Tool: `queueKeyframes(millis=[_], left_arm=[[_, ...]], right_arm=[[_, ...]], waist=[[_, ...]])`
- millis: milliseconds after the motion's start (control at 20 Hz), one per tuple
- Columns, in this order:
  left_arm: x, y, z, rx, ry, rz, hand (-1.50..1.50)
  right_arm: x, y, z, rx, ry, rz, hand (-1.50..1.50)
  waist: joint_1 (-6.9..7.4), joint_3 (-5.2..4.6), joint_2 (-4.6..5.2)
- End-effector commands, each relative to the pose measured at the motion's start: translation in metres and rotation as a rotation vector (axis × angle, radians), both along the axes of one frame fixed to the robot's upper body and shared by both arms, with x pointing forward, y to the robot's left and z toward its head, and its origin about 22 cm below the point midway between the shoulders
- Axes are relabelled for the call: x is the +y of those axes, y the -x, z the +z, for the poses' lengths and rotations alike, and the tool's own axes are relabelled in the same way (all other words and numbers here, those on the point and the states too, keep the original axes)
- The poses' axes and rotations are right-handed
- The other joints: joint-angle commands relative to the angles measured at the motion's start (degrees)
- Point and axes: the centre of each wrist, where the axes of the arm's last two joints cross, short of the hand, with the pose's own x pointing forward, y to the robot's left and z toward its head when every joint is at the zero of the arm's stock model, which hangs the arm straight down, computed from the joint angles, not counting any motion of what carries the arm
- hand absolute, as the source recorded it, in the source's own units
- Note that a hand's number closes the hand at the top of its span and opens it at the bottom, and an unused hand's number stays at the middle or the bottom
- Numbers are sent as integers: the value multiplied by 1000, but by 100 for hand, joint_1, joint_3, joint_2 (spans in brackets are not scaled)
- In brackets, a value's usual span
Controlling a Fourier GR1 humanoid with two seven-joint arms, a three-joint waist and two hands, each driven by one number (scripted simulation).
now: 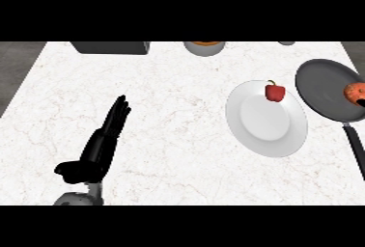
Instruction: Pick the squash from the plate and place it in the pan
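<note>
Squash (pixel 356 91) over pan (pixel 324 91) w/ my right hand (pixel 362 102) barely in view, can't tell its grip, so lower & release well inside rim; left hand (pixel 107 140) open, idle.

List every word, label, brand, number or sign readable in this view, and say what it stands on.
None: no writing shows on the plate, the pan, the counter, or the dark box and bowl at the far edge.
</note>
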Motion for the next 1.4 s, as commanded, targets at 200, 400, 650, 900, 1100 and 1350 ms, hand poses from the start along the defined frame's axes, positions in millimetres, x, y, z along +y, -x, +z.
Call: queueKeyframes(millis=[200,400,650,900,1100,1350], left_arm=[[13,9,-3,14,-4,18,0],[8,4,-1,12,-5,23,0],[-8,9,17,-17,-5,42,0],[-10,10,-11,20,1,33,0],[7,7,-9,4,-10,19,0],[2,9,18,2,-2,41,0]], right_arm=[[0,30,-38,-47,-30,156,-150],[-11,47,-42,-45,32,149,-150],[-9,47,-40,-1,53,176,-150],[-1,59,-62,25,74,170,-150],[10,55,-62,37,91,154,-150],[-13,73,-52,78,84,133,-150]], waist=[[-27,-11,-35],[-67,-15,-47],[-113,-23,-75],[-102,-20,-62],[-137,-26,-77],[-130,-24,-77]])
